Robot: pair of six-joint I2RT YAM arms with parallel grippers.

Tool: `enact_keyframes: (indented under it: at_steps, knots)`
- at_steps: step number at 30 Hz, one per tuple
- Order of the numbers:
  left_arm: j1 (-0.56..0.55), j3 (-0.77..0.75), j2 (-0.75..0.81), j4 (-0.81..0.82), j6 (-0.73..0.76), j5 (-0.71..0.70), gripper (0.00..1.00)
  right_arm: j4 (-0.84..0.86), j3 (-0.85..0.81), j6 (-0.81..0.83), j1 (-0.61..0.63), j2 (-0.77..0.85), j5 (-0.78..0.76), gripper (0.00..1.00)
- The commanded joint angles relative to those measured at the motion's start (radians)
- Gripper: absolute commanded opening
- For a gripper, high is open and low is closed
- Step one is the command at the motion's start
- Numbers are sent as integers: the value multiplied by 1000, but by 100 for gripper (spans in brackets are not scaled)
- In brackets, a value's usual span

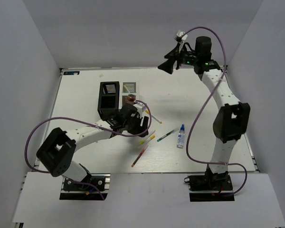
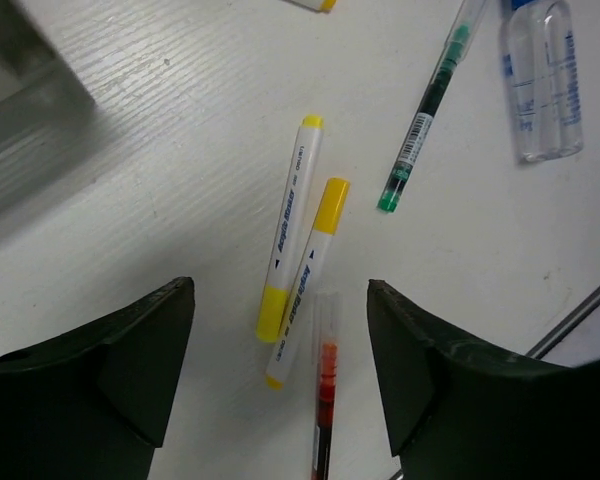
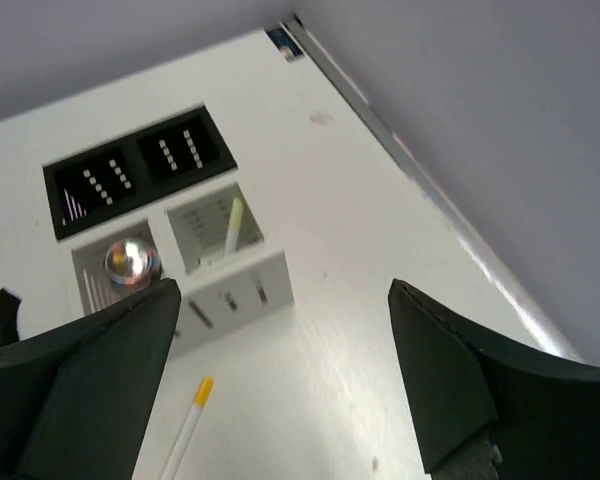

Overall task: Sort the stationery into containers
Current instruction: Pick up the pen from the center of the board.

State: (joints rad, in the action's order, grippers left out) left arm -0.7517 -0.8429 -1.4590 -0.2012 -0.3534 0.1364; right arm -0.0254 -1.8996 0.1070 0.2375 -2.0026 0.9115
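Top view: left tool (image 1: 140,124) low over the worktop (image 1: 204,99), just right of the black organiser (image 1: 109,97). White organiser (image 1: 129,88) sits right beside the black one, stubby cylinder (image 1: 129,99) standing in its near compartment. Two yellow markers (image 1: 147,138), green pen (image 1: 167,135), red pen (image 1: 139,156) and bottle (image 1: 181,136) lie loose on the worktop, none held. Right tool (image 1: 170,64) high up at the far edge

Left wrist view: fingers (image 2: 130,350) spread wide, empty. Yellow markers lie side by side below the gap, red pen just beside their near ends, green pen and bottle farther off

Right wrist view: right tool wide open, empty. Pale pen (image 3: 234,225) leans in a white organiser compartment next to the cylinder's. White pen (image 3: 190,425) with yellow cap lies on the worktop near that organiser
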Motion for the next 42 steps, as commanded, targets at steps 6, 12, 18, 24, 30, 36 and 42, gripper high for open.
enact_keyframes:
  at_steps: [6, 12, 18, 24, 30, 36, 42]
  knots:
    - [-49, -117, -106, -35, 82, -136, 64, -452, 385, 275, -72, 269, -134, 70]
    - [-81, -189, -184, -41, 113, -126, 47, -418, 638, 287, -110, 412, -120, 23]
    - [-123, -232, -239, -59, 122, -158, 51, -413, 728, 287, -141, 467, -115, 32]
    - [-143, -269, -293, -101, 122, -238, 54, -415, 772, 278, -162, 484, -85, 35]
    - [-152, -331, -368, -156, 151, -259, 51, -415, 800, 272, -176, 499, -62, 35]
    - [-172, -352, -402, -179, 162, -224, 48, -415, 830, 272, -185, 522, -56, 37]
    - [-181, -352, -426, -224, 171, -199, 32, -403, 858, 264, -187, 536, -51, 42]
